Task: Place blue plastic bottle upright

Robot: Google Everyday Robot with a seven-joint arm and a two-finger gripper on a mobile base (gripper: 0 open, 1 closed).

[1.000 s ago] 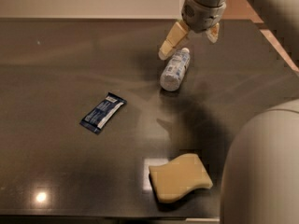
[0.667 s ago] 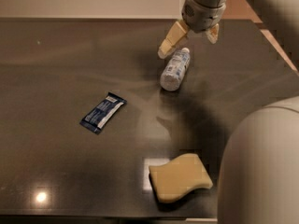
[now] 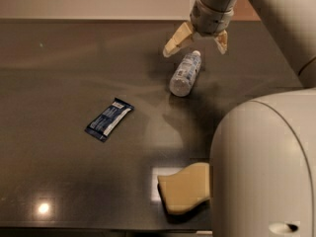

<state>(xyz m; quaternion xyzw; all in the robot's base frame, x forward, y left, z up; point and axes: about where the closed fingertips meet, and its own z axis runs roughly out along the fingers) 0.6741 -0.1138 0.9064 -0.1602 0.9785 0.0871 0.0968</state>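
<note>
The blue plastic bottle (image 3: 185, 74) lies on its side on the dark table (image 3: 69, 73), its white cap pointing to the far right. It is clear with a pale blue-and-white label. My gripper (image 3: 196, 47) hangs open just above the bottle's cap end, one cream fingertip (image 3: 177, 40) to the left of the cap and the other to the right. It holds nothing.
A flat dark-blue snack wrapper (image 3: 109, 119) lies left of centre. A yellow sponge (image 3: 185, 193) sits near the front edge, partly hidden by my white arm casing (image 3: 264, 167), which fills the lower right.
</note>
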